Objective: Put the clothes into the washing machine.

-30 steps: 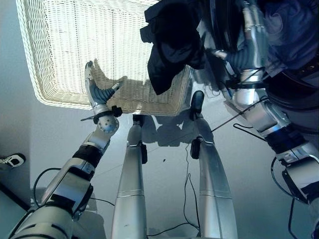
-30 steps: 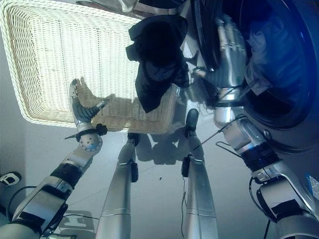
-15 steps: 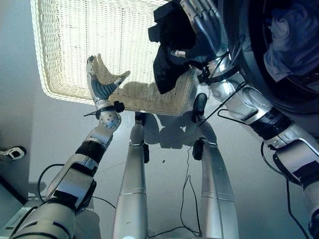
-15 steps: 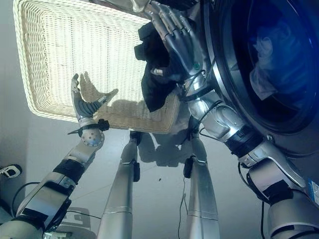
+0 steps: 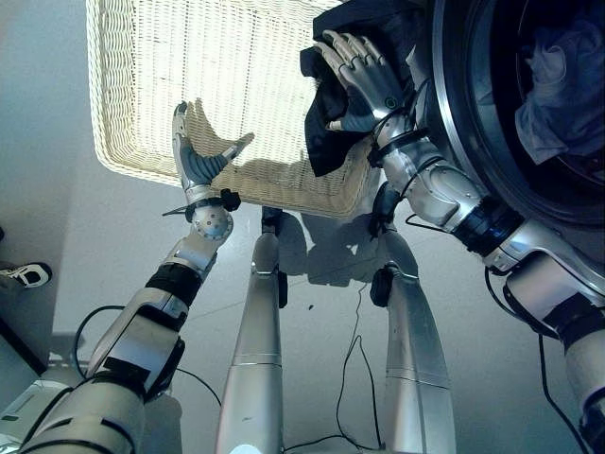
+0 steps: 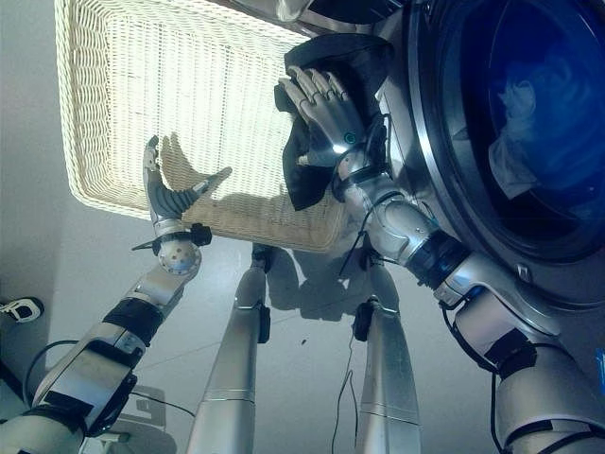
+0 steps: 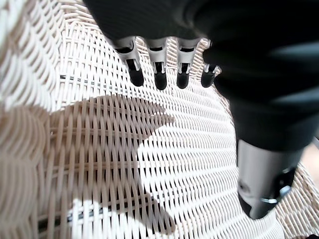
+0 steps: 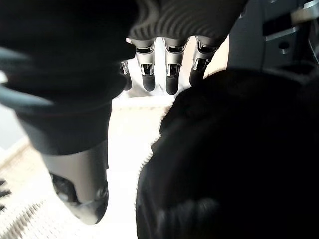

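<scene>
Inventory — one wicker basket (image 5: 189, 85), one dark garment (image 5: 331, 142) at its 3 o'clock rim, one washing machine (image 6: 510, 142), one pale-blue garment (image 5: 558, 85) inside, one shoe (image 5: 24, 275).

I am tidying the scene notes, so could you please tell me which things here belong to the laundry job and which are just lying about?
Part of the job:
- dark garment hanging over the basket's corner
- right robot hand, open above it
- wicker basket
- washing machine, with clothes inside

Just lying about:
- left robot hand, open, idle over the basket
- shoe on the floor
</scene>
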### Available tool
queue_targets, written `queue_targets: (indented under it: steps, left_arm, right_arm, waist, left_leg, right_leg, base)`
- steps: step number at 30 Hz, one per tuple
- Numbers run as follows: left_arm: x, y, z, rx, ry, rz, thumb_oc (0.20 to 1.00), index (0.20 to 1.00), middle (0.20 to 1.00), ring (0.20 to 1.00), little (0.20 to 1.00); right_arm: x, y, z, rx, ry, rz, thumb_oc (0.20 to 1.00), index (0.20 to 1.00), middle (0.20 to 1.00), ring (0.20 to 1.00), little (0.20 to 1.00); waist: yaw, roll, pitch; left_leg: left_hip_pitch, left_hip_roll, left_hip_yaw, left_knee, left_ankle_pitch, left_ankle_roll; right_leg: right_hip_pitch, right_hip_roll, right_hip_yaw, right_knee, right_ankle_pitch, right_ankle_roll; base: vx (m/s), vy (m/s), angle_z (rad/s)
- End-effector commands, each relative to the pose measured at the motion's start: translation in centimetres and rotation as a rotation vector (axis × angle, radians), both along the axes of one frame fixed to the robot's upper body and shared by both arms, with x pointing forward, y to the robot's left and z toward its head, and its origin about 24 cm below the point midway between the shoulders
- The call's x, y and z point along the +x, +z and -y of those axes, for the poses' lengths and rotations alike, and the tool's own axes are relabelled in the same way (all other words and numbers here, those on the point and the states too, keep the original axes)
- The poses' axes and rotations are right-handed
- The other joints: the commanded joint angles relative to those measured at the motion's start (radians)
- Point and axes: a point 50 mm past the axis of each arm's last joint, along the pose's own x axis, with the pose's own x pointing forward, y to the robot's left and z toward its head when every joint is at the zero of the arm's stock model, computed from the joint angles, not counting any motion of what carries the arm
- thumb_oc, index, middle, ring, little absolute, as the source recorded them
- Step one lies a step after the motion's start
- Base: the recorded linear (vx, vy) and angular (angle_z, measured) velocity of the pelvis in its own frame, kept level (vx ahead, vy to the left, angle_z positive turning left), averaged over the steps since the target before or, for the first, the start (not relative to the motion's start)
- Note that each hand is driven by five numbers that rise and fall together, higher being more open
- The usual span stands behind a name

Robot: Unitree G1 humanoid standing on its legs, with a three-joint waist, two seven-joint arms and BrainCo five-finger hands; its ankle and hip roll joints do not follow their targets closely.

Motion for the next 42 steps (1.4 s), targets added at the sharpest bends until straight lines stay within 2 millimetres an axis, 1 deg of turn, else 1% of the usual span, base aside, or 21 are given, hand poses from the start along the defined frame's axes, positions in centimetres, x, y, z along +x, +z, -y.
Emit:
queue_targets:
  steps: [1,2,3,4,5,6,7,13,18,22,23,24,25,37,39,40,42]
  left_arm:
    - [0.1,1.4,0.0,-0.027,0.003,0.054,1.000,1.000,1.000,1.000,1.000]
    - [0.1,1.4,0.0,-0.027,0.003,0.054,1.000,1.000,1.000,1.000,1.000]
    - [0.3,1.8,0.2,-0.020,-0.001,0.054,1.000,1.000,1.000,1.000,1.000]
    - [0.3,1.8,0.2,-0.020,-0.001,0.054,1.000,1.000,1.000,1.000,1.000]
    - [0.4,2.2,0.3,-0.014,-0.009,0.056,1.000,1.000,1.000,1.000,1.000]
    - [0.4,2.2,0.3,-0.014,-0.009,0.056,1.000,1.000,1.000,1.000,1.000]
    - [0.5,2.4,0.6,-0.008,-0.019,0.056,1.000,1.000,1.000,1.000,1.000]
    - [0.6,2.6,1.0,-0.007,-0.029,0.059,1.000,1.000,1.000,1.000,1.000]
    - [0.7,2.7,1.6,-0.010,-0.042,0.065,1.000,1.000,1.000,1.000,1.000]
    - [0.8,2.9,1.9,-0.011,-0.049,0.069,1.000,1.000,1.000,1.000,1.000]
    - [0.9,2.9,1.9,-0.012,-0.051,0.070,1.000,1.000,1.000,1.000,1.000]
    - [0.9,2.9,2.0,-0.014,-0.052,0.070,1.000,1.000,1.000,1.000,1.000]
    - [0.9,2.9,2.1,-0.016,-0.053,0.069,1.000,1.000,1.000,1.000,1.000]
    - [0.9,2.8,2.5,-0.022,-0.049,0.075,1.000,1.000,1.000,1.000,1.000]
    - [0.9,2.8,2.6,-0.024,-0.048,0.074,1.000,1.000,1.000,1.000,1.000]
    - [0.9,2.6,2.6,-0.026,-0.046,0.073,1.000,1.000,1.000,1.000,1.000]
    - [0.8,2.5,2.6,-0.026,-0.045,0.073,1.000,1.000,1.000,1.000,1.000]
  right_arm:
    - [-0.5,0.8,-0.9,-0.051,-0.015,0.009,1.000,1.000,1.000,1.000,1.000]
    - [-0.5,0.8,-0.9,-0.051,-0.015,0.009,1.000,1.000,1.000,1.000,1.000]
    - [0.2,0.6,-0.3,-0.066,-0.081,-0.012,1.000,1.000,1.000,1.000,1.000]
    - [0.2,0.6,-0.3,-0.066,-0.081,-0.012,1.000,1.000,1.000,1.000,1.000]
    - [1.3,0.3,1.0,-0.077,-0.226,-0.070,1.000,1.000,1.000,1.000,1.000]
    - [1.3,0.3,1.0,-0.077,-0.226,-0.070,1.000,1.000,1.000,1.000,1.000]
    - [2.0,0.4,2.1,-0.072,-0.323,-0.090,1.000,1.000,1.000,1.000,1.000]
    - [2.4,0.5,2.5,-0.090,-0.389,-0.113,1.000,1.000,1.000,1.000,1.000]
    - [3.0,0.5,3.7,-0.162,-0.523,-0.116,1.000,1.000,1.000,1.000,1.000]
    - [3.3,0.6,4.3,-0.210,-0.586,-0.096,1.000,1.000,1.000,1.000,1.000]
    - [3.4,0.7,4.5,-0.228,-0.604,-0.092,0.592,0.592,0.592,0.592,0.592]
    - [3.4,0.7,4.6,-0.234,-0.608,-0.086,0.247,0.247,0.247,0.247,0.247]
    - [3.5,0.7,4.8,-0.243,-0.612,-0.079,0.200,0.200,0.200,0.200,0.200]
    - [3.6,0.1,5.1,-0.270,-0.559,-0.011,0.200,0.200,0.200,0.200,0.200]
    - [3.6,0.0,5.1,-0.258,-0.546,-0.005,0.200,0.200,0.200,0.200,0.200]
    - [3.6,0.0,5.2,-0.214,-0.522,-0.004,0.200,0.200,0.200,0.200,0.200]
    - [3.6,-0.1,5.3,-0.187,-0.512,-0.010,0.200,0.200,0.200,0.200,0.200]
  waist:
    - [0.000,0.034,-0.014]
    - [0.000,0.034,-0.014]
    - [0.003,0.035,-0.014]
    - [0.003,0.035,-0.014]
    - [0.009,0.039,-0.014]
    - [0.009,0.039,-0.014]
    - [0.012,0.044,-0.014]
    - [0.017,0.050,-0.014]
    - [0.022,0.058,-0.014]
    - [0.026,0.063,-0.014]
    - [0.027,0.065,-0.014]
    - [0.027,0.066,-0.014]
    - [0.029,0.067,-0.014]
    - [0.025,0.069,-0.014]
    - [0.024,0.070,-0.014]
    - [0.023,0.071,-0.014]
    - [0.023,0.071,-0.014]
  left_leg:
    - [-0.018,-0.150,0.067,-0.018,0.033,0.121]
    - [-0.018,-0.150,0.067,-0.018,0.033,0.121]
    - [-0.019,-0.150,0.064,-0.022,0.036,0.122]
    - [-0.019,-0.150,0.064,-0.022,0.036,0.122]
    - [-0.022,-0.153,0.060,-0.027,0.040,0.122]
    - [-0.022,-0.153,0.060,-0.027,0.040,0.122]
    - [-0.026,-0.156,0.057,-0.029,0.042,0.122]
    - [-0.028,-0.159,0.057,-0.028,0.043,0.121]
    - [-0.034,-0.162,0.055,-0.030,0.048,0.122]
    - [-0.035,-0.165,0.052,-0.033,0.051,0.124]
    - [-0.036,-0.166,0.052,-0.034,0.051,0.125]
    - [-0.036,-0.166,0.051,-0.034,0.051,0.126]
    - [-0.037,-0.168,0.049,-0.033,0.051,0.127]
    - [-0.041,-0.170,0.046,-0.033,0.054,0.133]
    - [-0.042,-0.173,0.045,-0.033,0.055,0.133]
    - [-0.043,-0.172,0.045,-0.030,0.053,0.134]
    - [-0.044,-0.172,0.046,-0.029,0.053,0.133]
  right_leg:
    - [0.045,0.074,-0.133,-0.016,-0.007,0.060]
    - [0.045,0.074,-0.133,-0.016,-0.007,0.060]
    - [0.044,0.071,-0.138,-0.015,-0.004,0.060]
    - [0.044,0.071,-0.138,-0.015,-0.004,0.060]
    - [0.041,0.068,-0.143,-0.019,0.002,0.061]
    - [0.041,0.068,-0.143,-0.019,0.002,0.061]
    - [0.035,0.068,-0.144,-0.024,0.010,0.062]
    - [0.032,0.068,-0.144,-0.024,0.013,0.063]
    - [0.027,0.068,-0.144,-0.027,0.019,0.063]
    - [0.026,0.068,-0.144,-0.029,0.022,0.064]
    - [0.024,0.068,-0.144,-0.030,0.024,0.064]
    - [0.024,0.067,-0.145,-0.030,0.025,0.065]
    - [0.024,0.067,-0.145,-0.031,0.026,0.064]
    - [0.019,0.070,-0.140,-0.031,0.031,0.064]
    - [0.018,0.071,-0.140,-0.032,0.032,0.064]
    - [0.015,0.071,-0.138,-0.027,0.031,0.063]
    - [0.014,0.071,-0.137,-0.027,0.031,0.063]
  base:
    - [0.00,0.000,0.00]
    - [0.01,-0.025,0.04]
    - [0.01,-0.025,0.04]
    - [0.02,-0.052,0.06]
    - [0.00,0.000,0.00]
    - [0.04,-0.040,0.04]
    - [0.03,-0.010,0.03]
    - [0.01,0.000,0.03]
    - [0.00,0.000,0.00]
    - [0.00,0.000,0.00]
    - [0.00,0.000,0.00]
    - [0.00,0.000,0.00]
    - [0.00,0.000,0.00]
    - [0.00,0.000,0.01]
    - [0.00,0.000,0.00]
    - [0.00,0.000,0.00]
    - [0.00,0.000,0.00]
